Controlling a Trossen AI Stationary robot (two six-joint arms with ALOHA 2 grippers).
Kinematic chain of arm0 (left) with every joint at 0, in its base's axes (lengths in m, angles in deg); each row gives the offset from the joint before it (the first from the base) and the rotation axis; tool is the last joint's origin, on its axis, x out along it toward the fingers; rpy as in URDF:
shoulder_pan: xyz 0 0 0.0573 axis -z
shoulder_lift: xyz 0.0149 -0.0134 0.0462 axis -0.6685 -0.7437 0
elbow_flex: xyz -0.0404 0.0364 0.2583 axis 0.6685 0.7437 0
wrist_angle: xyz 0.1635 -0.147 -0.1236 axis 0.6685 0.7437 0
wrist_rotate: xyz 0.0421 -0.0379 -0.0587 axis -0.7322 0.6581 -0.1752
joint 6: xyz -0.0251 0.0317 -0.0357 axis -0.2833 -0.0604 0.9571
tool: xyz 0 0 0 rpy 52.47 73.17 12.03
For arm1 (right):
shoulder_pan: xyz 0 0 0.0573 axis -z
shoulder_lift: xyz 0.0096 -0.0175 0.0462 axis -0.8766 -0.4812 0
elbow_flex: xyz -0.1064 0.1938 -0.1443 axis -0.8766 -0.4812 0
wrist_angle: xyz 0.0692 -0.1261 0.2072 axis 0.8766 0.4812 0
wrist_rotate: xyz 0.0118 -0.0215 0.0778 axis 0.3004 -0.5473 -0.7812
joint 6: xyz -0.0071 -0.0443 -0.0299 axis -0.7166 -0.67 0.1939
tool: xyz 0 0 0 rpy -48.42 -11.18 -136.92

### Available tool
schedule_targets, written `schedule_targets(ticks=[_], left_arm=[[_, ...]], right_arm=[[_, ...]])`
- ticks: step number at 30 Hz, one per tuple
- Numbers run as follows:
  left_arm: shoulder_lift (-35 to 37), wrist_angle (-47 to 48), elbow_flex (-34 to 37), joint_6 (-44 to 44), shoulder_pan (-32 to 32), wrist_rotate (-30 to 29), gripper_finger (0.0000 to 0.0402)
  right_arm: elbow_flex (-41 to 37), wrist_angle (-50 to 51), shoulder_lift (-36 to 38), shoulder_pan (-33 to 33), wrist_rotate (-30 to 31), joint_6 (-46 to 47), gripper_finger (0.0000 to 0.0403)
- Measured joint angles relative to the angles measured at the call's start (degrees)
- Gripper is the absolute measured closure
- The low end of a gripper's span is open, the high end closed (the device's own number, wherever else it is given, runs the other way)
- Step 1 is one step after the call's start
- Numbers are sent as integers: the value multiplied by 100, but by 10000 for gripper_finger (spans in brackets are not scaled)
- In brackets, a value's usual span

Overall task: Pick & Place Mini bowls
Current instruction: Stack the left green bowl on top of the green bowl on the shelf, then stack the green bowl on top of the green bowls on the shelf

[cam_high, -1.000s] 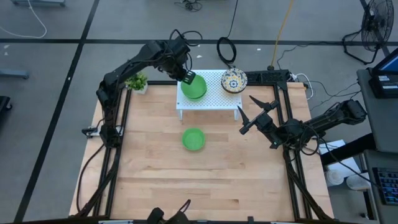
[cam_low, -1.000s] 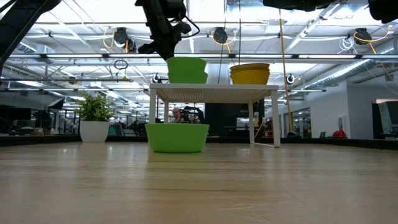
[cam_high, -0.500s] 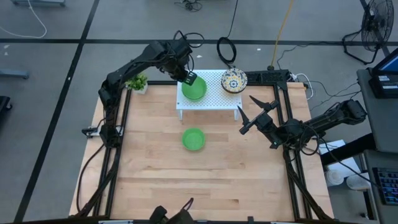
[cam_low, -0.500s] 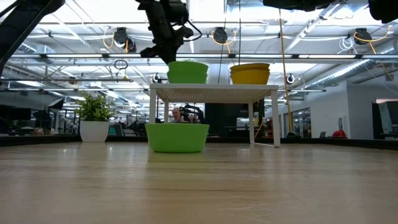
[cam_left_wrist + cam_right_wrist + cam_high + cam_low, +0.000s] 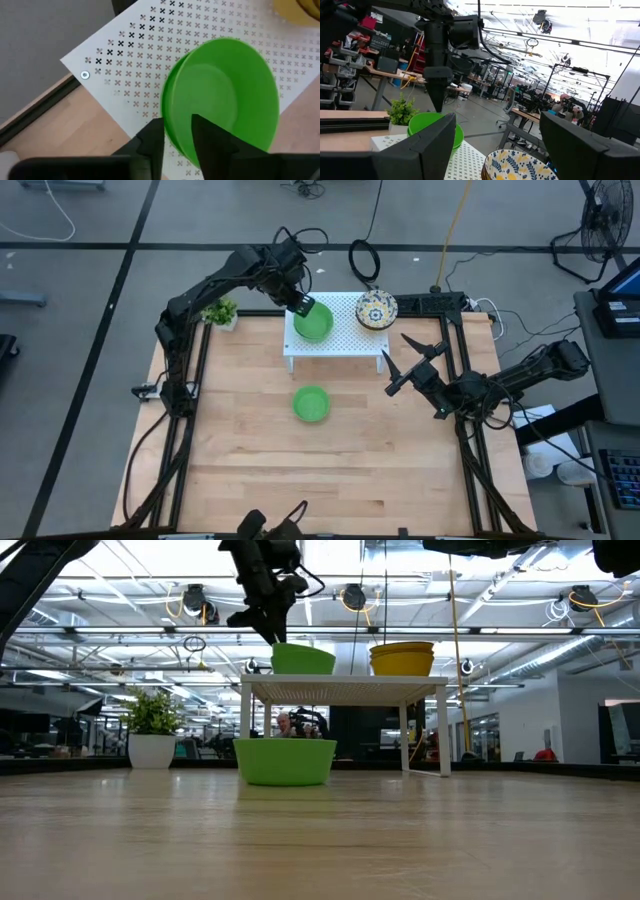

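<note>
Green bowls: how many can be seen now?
2 seen: one green bowl on the white rack, with the left gripper opening at its rim; another on the table. Stacked ones may hide.

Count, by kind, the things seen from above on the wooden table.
Plain bright green round bowls: 2
Yellow round bowl, floral inside: 1
White perforated rack: 1
Small green potted plant: 1
Total: 5
Left gripper is opening at the rack's green bowl.

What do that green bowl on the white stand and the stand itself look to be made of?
The green bowl looks like plastic: one even bright colour with a soft sheen. The white stand looks like painted sheet metal, thin, flat and punched with rows of small cross-shaped holes. Neither is certain from looks alone.
</note>
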Motion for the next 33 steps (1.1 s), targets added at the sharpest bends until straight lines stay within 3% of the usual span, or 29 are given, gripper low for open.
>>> schedule_targets(ticks=[6, 10, 13, 16, 18, 23, 26, 30, 33], left_arm=[[243, 37, 0, -220, 22, 91, 264], [505, 81, 0, -522, 147, 798, 253], [742, 112, 0, -862, 455, 1417, 255], [902, 128, -2, -1303, 1071, 1518, 260], [905, 136, -2, -1623, 1656, 1313, 263], [659, 84, 85, -2353, 3365, -39, 259], [326, 35, 316, -2538, 4278, -454, 257], [31, -2, 923, -2453, 5051, -1125, 257], [-68, -427, 1670, -2168, 5247, -1487, 257]], right_arm=[[1, 0, 0, 0, 1, 0, 129], [0, 0, 0, 0, 2, -8, 129], [0, 0, 0, 0, 2, -70, 129], [0, 1, 0, 0, 2, -84, 129], [0, 0, 0, 0, 2, -85, 129], [0, 0, 0, 0, 8, -85, 129], [1, 1, 0, -1, 27, -73, 129], [0, 4, 0, 0, 26, -46, 129], [0, 48, 0, 0, 24, -17, 129]])
